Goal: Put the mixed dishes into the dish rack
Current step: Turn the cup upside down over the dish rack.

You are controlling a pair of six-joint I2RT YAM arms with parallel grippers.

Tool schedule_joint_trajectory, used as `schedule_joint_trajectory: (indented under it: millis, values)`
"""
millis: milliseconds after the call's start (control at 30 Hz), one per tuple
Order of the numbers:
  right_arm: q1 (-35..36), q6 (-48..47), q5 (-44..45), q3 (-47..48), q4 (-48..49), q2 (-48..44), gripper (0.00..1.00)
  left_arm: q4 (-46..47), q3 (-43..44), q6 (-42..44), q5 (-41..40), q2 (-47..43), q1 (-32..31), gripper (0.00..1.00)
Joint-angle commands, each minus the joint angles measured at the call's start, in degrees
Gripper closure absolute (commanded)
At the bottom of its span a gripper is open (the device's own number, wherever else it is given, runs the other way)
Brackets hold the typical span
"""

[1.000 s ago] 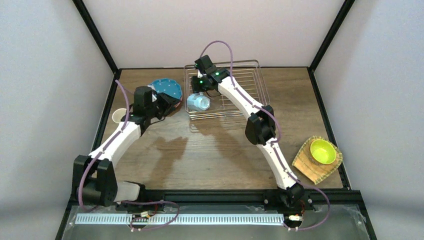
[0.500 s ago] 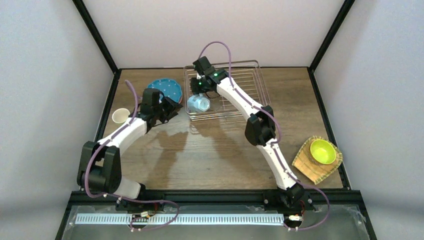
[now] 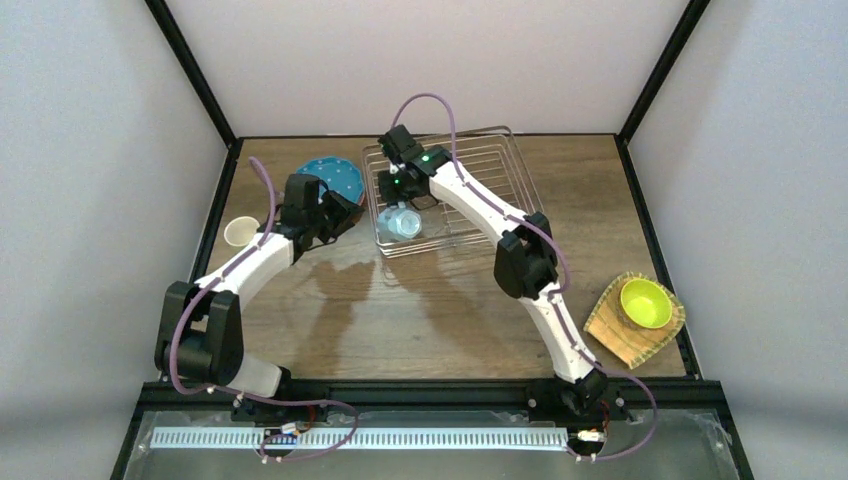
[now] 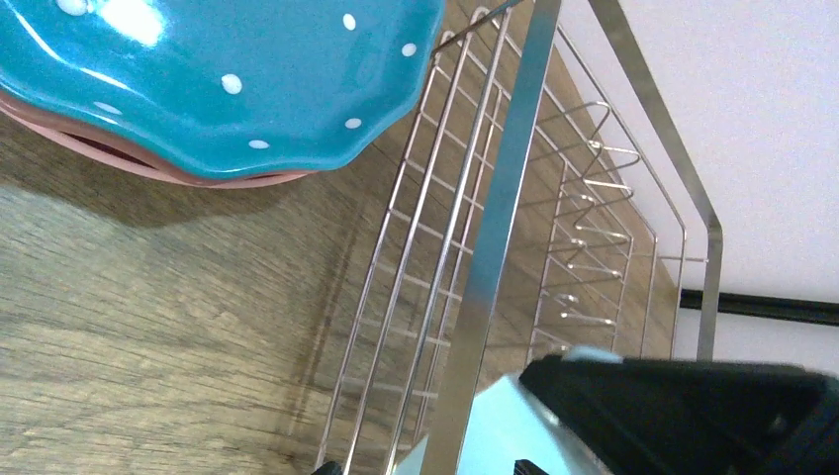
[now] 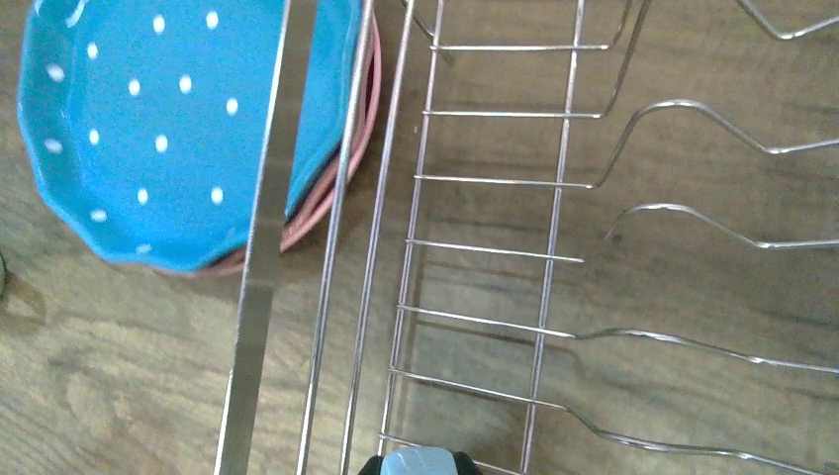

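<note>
While R gripper (image 3: 397, 203) pinches light blue mug (image 3: 401, 223) at dish rack's (image 3: 478, 131) left side, L gripper (image 3: 342, 212) sits spread wide beside blue dotted plate (image 3: 333, 176).

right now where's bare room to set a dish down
Free: the dish rack right half, beyond the right arm; the table middle, between both arms, in front of the rack. Crowded: the rack's near-left corner, where the right tool holds the light blue mug, and the blue dotted plate just outside it.
</note>
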Motion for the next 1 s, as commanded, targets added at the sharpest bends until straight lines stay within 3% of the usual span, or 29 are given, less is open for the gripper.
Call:
schedule_joint_trajectory:
  millis: [0,400,867,967]
  values:
    - [3.8,0.8,0.0,-5.8,-5.7,-3.7,0.99,-1.4,1.1,1.3,-0.9,-0.8,-0.2,0.00]
    - [7.5,3.3,1.5,-25.4,-1.7,-15.1,0.99,-1.9,-0.4,1.5,-0.2,-2.8,-0.3,0.00]
    - [7.6,0.1,5.3,-15.3,-6.5,-9.6,0.99,-0.9,-1.6,-0.1,-0.2,-2.7,-1.0,0.00]
    - [7.6,-0.5,5.3,-15.3,-6.9,-9.0,0.92,-0.5,-1.9,-1.0,-0.4,-2.4,-1.0,0.00]
